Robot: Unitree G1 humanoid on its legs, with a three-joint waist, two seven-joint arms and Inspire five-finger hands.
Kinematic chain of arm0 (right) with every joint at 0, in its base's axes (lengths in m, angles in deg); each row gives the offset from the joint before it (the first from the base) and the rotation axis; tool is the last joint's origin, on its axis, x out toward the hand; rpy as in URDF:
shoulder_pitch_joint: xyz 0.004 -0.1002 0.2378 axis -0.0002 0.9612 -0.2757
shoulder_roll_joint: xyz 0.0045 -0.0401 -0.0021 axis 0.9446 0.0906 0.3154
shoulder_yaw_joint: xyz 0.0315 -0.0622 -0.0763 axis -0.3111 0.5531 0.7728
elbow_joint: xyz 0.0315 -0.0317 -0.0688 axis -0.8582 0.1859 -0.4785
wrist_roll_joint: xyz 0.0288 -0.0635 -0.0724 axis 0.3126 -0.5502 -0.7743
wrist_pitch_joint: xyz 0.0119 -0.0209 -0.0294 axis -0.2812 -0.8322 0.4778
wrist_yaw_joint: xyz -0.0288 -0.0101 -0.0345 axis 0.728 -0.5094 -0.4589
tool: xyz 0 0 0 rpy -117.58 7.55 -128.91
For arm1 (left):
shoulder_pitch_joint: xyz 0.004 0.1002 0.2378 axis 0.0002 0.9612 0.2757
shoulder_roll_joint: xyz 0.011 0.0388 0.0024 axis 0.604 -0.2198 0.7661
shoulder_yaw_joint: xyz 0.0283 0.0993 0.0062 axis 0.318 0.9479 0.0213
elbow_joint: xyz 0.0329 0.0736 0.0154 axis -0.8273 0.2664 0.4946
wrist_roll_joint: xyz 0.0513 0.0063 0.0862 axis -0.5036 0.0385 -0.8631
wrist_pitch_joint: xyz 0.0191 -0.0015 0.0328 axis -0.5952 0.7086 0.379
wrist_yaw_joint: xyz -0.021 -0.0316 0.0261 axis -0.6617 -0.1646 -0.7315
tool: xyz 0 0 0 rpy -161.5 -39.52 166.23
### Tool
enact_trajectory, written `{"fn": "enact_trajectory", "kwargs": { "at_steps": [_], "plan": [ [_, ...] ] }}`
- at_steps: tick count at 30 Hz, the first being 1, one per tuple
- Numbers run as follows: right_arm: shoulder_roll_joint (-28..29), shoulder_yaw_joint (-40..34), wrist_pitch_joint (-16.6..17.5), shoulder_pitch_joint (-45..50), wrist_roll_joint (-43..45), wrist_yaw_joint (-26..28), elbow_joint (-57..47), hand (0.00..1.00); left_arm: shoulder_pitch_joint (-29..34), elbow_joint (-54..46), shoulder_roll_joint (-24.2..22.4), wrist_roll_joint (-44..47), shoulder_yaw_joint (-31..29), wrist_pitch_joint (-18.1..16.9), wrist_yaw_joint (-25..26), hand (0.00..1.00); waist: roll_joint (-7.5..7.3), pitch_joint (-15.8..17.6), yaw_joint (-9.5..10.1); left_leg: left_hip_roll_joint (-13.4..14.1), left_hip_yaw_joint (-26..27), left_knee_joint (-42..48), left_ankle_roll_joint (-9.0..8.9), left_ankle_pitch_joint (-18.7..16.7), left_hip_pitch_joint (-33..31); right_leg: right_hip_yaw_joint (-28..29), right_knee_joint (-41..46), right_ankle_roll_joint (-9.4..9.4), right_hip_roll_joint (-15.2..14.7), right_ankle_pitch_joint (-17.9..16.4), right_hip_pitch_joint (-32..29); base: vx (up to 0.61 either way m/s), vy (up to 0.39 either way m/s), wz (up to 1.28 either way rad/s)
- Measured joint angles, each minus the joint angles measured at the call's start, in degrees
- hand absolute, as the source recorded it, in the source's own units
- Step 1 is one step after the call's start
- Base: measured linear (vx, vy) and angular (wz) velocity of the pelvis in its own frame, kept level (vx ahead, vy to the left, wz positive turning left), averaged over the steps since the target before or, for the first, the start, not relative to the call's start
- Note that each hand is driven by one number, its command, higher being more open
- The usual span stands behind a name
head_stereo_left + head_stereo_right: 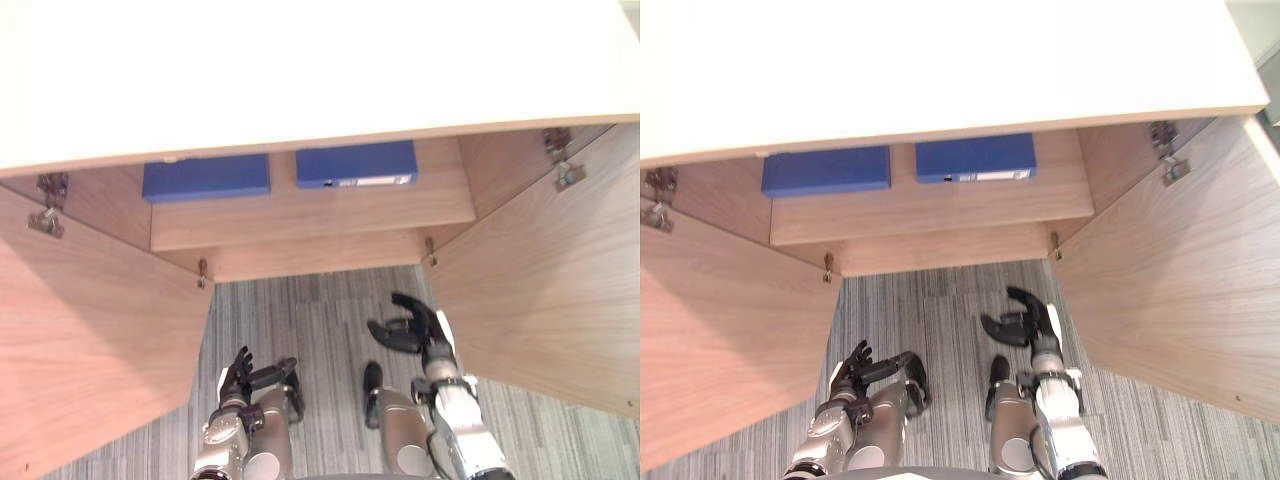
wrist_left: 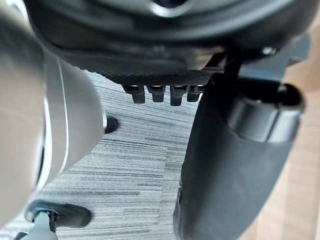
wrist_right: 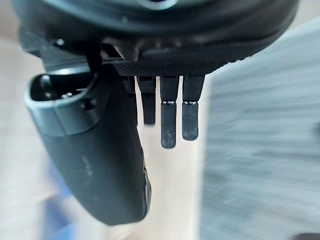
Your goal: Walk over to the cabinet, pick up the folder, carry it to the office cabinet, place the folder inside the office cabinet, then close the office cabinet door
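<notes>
While a blue folder [image 1: 205,177] and a second folder [image 1: 355,163] lie on the cabinet shelf [image 1: 300,215], we see the left robot hand [image 1: 238,378] and right robot hand [image 1: 415,328] well apart from that shelf, fingers loose, empty.

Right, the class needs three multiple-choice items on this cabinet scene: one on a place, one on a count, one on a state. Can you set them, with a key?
1. Where do the blue folders lie? A on the floor; B on a shelf inside the cabinet; C in a hand.
2. How many blue folders are there? A one; B two; C four.
3. How do the cabinet's doors stand? A both open; B both shut; C one open, one shut.
Key: 1 B, they rest flat on the wooden shelf. 2 B, two lie side by side. 3 A, both doors stand wide, baring the shelf.
</notes>
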Motion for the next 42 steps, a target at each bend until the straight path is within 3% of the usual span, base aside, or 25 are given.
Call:
{"fn": "enact_trajectory", "kwargs": {
  "at_steps": [4, 8, 12, 14, 16, 21, 24, 27, 29, 32, 38, 42],
  "plan": [
    [1.93, -7.64, -0.80, 0.91, 0.32, -1.21, 8.88, 1.00, 1.75, 0.29, 1.57, -1.92, -0.79, 0.00, 0.04, 1.00, -0.17, -4.00, -0.92, -1.61, 2.83, -7.59, -0.18, 1.73, 7.97, 1.96, -7.75, 0.52, 0.01, 3.32, 6.80, 0.09, 0.039, -0.25],
    [3.95, -14.09, -0.79, 1.07, 4.90, -2.06, 10.97, 1.00, 1.93, 2.87, 1.86, -3.08, -2.00, 0.45, 0.13, 1.00, -0.18, -5.43, -1.42, -2.04, 5.87, -10.03, -0.38, 1.93, 12.23, 4.86, -9.58, 0.50, 0.34, 4.42, 8.92, 0.00, 0.034, -0.44],
    [5.08, -21.85, -0.80, 2.11, 11.54, -3.92, 11.16, 1.00, 2.61, 4.78, 1.62, -4.04, -1.98, 1.35, 0.04, 1.00, -0.55, -5.92, -1.72, -2.19, 10.51, -11.58, -0.47, 1.89, 15.44, 9.90, -10.40, 0.57, 0.88, 5.53, 8.94, -0.06, 0.031, -0.64],
    [5.11, -25.13, -0.83, 2.36, 12.95, -4.73, 10.99, 1.00, 3.84, 4.91, 1.56, -4.31, -2.05, 1.60, 0.02, 1.00, -0.78, -5.96, -3.13, -2.34, 12.41, -11.94, -0.70, 1.72, 16.53, 12.12, -10.71, 0.72, 1.03, 6.07, 8.87, -0.08, 0.027, -0.60],
    [5.14, -29.61, -0.87, 3.23, 14.80, -5.43, 9.09, 1.00, 4.90, 5.77, 1.23, -5.01, -3.67, 1.72, -0.11, 1.00, -1.16, -6.11, -3.51, -2.66, 15.33, -12.62, -2.36, 0.55, 18.04, 16.16, -11.42, 0.84, 1.49, 6.91, 8.05, -0.09, 0.021, -0.86],
    [3.47, -36.34, -0.94, 4.28, 16.62, -6.43, 0.40, 1.00, 7.77, 6.39, 1.67, -6.97, -5.21, 1.74, -0.51, 1.00, -1.51, -6.42, -5.12, -3.31, 21.30, -12.60, -3.03, -1.40, 19.69, 23.32, -12.09, -0.17, 2.36, 7.86, 6.14, -0.06, 0.008, -0.78],
    [-1.11, -36.28, -0.93, 2.15, 16.76, -5.70, 0.03, 1.00, 8.03, 6.53, 2.30, -7.34, -5.12, 1.72, -1.28, 1.00, -1.42, -6.49, -5.24, -3.05, 23.85, -10.60, -2.93, -2.89, 19.41, 26.25, -12.21, 0.13, 2.81, 8.57, 4.99, 0.01, -0.001, -0.66],
    [-9.71, -31.47, -0.87, -4.27, 16.65, -3.57, 1.09, 1.00, 8.01, 6.54, 3.33, -7.36, -4.78, 1.60, -1.83, 1.00, -1.00, -6.26, -5.15, -2.50, 22.98, -6.75, -1.33, -5.51, 18.34, 30.43, -13.10, 1.43, 3.55, 10.62, 3.57, 0.05, -0.005, -0.82],
    [-17.89, -24.87, -0.77, -9.46, 16.22, -0.77, 3.63, 1.00, 7.04, 6.45, 4.52, -7.35, -3.21, 0.65, -2.68, 1.00, -0.35, -5.86, -5.22, -2.15, 23.24, -4.59, -0.92, -7.08, 16.50, 30.82, -13.32, 1.38, 3.70, 11.75, 1.96, 0.04, 0.021, -0.46],
    [-23.72, -20.03, -0.62, -16.11, 15.47, 1.59, 6.48, 1.00, 6.18, 6.44, 4.28, -7.36, -2.68, -0.25, -3.31, 1.00, 1.41, -4.82, -4.71, -1.88, 23.21, -3.43, -0.61, -8.06, 15.61, 30.08, -13.29, 1.42, 3.72, 12.19, 1.00, 0.04, 0.037, -0.22],
    [-27.64, -15.01, -0.54, -23.76, 15.52, 1.89, 10.50, 1.00, 5.93, 6.62, 3.85, -7.37, -1.63, -0.78, -3.72, 1.00, 4.90, -2.75, -3.85, -1.91, 22.20, -3.15, -0.59, -8.18, 13.74, 28.35, -13.30, 1.42, 3.45, 12.20, -0.31, 0.02, 0.016, 0.07],
    [-27.83, -13.33, -0.54, -24.76, 15.59, 1.50, 10.51, 1.00, 5.88, 6.56, 2.71, -7.39, -1.62, -0.81, -3.73, 1.00, 5.32, -2.51, -3.77, -1.60, 21.17, -2.62, -0.59, -8.18, 12.55, 27.10, -13.31, 1.41, 3.45, 12.20, -0.79, 0.03, 0.003, 0.11]
  ]
}}
